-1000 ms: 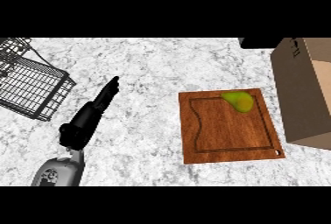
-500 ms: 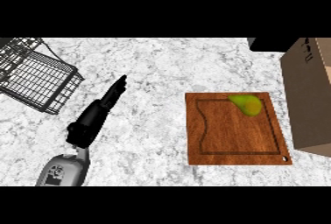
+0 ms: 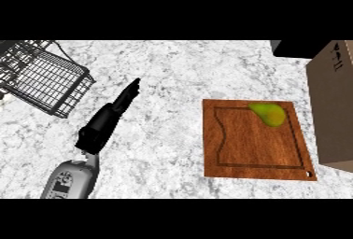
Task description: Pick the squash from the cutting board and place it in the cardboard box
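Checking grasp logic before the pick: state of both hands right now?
Left hand: open, fingers straight, holding nothing, over the counter left of the cutting board.
Right hand: not in view.

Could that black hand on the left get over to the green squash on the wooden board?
Probably yes. The left hand lies with straight fingers over bare counter, and nothing stands between it and the squash at the cutting board's far right corner, though it's a long sideways reach.

Green-yellow squash (image 3: pixel 269 114) lies at cutting board's (image 3: pixel 255 140) far right corner, beside the cardboard box (image 3: pixel 334 102)
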Controlling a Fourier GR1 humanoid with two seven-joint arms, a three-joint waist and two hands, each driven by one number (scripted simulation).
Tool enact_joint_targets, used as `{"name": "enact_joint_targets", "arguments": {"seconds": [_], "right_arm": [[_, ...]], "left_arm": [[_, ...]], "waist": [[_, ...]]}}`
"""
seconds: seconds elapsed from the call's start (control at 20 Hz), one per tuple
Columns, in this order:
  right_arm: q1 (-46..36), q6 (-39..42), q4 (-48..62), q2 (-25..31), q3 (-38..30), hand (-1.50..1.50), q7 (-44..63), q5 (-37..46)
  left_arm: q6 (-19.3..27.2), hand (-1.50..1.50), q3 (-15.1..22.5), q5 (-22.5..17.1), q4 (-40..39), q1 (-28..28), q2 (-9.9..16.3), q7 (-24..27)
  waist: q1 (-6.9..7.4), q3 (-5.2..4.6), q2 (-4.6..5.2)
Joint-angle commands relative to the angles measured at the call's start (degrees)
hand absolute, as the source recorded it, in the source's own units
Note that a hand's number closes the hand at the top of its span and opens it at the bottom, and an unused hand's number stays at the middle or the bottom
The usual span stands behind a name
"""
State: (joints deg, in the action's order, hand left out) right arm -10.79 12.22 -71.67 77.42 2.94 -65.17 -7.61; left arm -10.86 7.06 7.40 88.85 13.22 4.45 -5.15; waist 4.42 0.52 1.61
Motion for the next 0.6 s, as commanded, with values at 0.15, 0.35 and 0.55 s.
{"name": "enact_joint_targets", "arguments": {"seconds": [0.15, 0.35, 0.55], "right_arm": [[-0.6, 3.3, 4.9, -4.1, 6.4, 1.50, -17.0, 7.7], [-2.2, 5.9, 7.3, -4.7, 12.4, -1.50, -12.3, 11.0], [-2.8, 5.7, 8.6, -6.5, 16.2, -1.50, -14.2, 12.6]], "left_arm": [[-0.6, 0.00, -0.4, 0.0, -0.9, 1.2, 0.6, 0.6], [-0.4, 0.00, 1.7, 0.7, -1.7, 1.9, -1.4, 1.2], [0.0, 0.00, 1.1, 1.2, -3.0, 1.1, -0.9, 1.9]], "waist": [[0.95, 0.00, 0.19], [2.50, -0.11, 0.59], [1.38, -0.13, 0.23]]}}
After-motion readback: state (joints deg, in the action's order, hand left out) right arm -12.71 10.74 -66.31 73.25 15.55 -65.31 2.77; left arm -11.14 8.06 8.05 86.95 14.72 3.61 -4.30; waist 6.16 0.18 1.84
